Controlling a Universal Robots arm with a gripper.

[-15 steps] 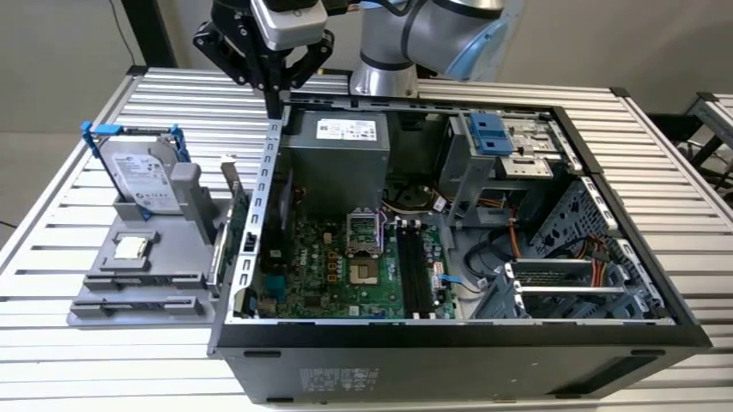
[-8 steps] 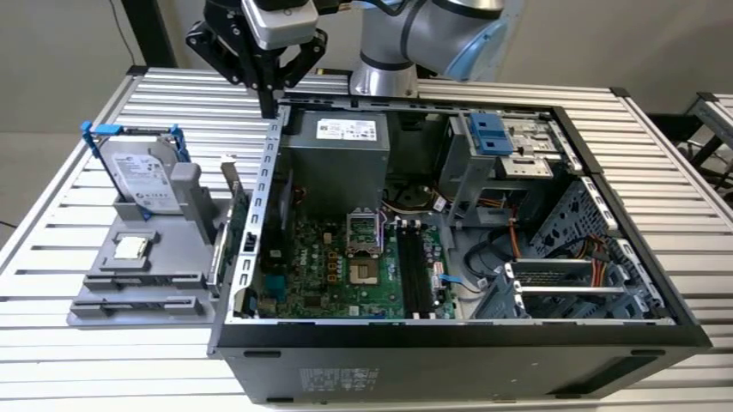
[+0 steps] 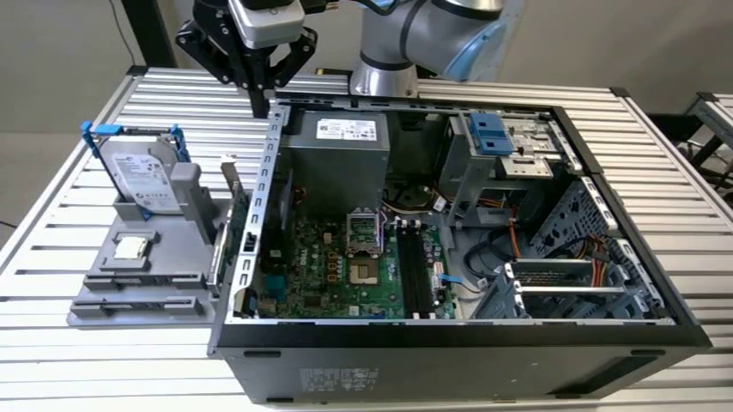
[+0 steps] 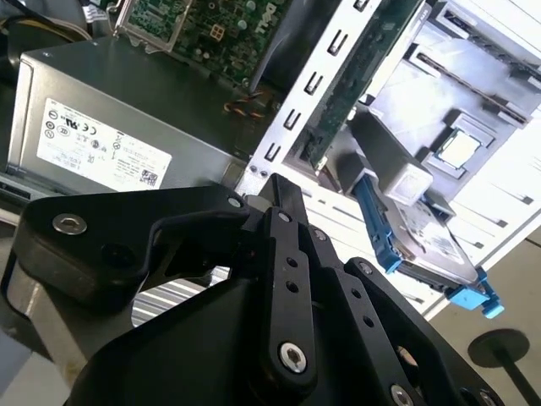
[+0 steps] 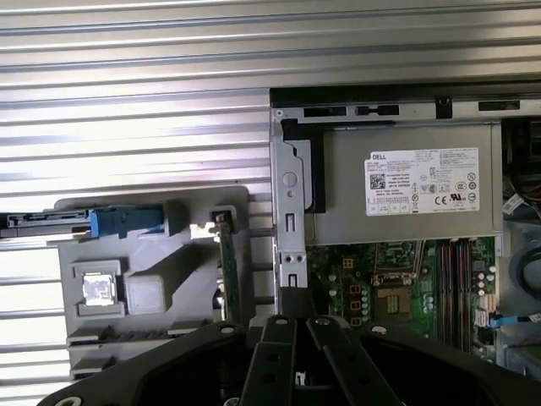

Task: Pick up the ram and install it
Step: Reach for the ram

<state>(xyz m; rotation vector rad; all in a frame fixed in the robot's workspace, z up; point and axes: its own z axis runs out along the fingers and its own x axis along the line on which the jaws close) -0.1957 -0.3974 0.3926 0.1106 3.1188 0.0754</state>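
The ram [image 5: 226,264] is in the long, low dark slots at the front of the grey holder [image 5: 161,245], beside the computer case; it also appears in the exterior view [image 3: 235,193] and in the second wrist view [image 4: 355,80]. My gripper [image 3: 263,105] hangs above the case's rear corner on the exterior view's left, fingers together and holding nothing. In the first wrist view my gripper [image 5: 292,298] hovers high over the case wall, aside from the ram. The motherboard's long black slots [image 3: 417,273] lie inside the open case.
The holder also carries a blue-framed silver hard drive [image 3: 143,172] and a small square silver chip [image 3: 130,247]. The open case [image 3: 458,330] holds a grey power supply [image 3: 336,159], cables and drive cages [image 3: 572,275]. Slatted metal table [image 3: 69,360] all around.
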